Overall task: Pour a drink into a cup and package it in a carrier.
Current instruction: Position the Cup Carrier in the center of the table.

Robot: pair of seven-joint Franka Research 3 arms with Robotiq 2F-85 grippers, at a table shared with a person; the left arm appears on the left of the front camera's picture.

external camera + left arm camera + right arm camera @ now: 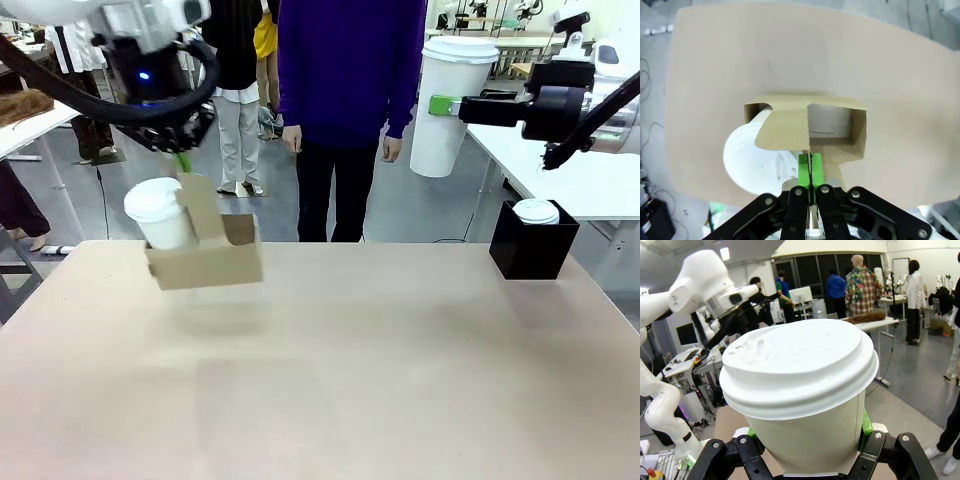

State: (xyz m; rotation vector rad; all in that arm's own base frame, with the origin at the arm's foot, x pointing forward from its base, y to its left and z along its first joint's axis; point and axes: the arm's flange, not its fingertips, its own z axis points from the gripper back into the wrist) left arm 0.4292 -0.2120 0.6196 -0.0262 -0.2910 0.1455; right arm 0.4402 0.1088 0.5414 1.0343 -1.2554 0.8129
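The brown cardboard carrier (205, 262) hangs above the table's left side, tilted slightly. My left gripper (183, 162) is shut on its upright handle tab (807, 150). A white lidded cup (160, 215) sits in the carrier's left pocket, and the pocket beside it (832, 127) holds nothing. In the left wrist view the green pads (804, 170) pinch the tab, with the cup's lid (747, 157) to the left. High at the right, my right gripper (441, 105) holds a tall white lidded cup (445, 100), whose lid (800, 365) shows close up between the fingers (866, 426). The pitcher with the drink is out of view.
A black box (533, 245) stands at the table's right edge with a white lid (537, 211) on top. A person in a purple top (345, 90) stands at the far side, hands down. White tables (590, 180) flank the scene behind.
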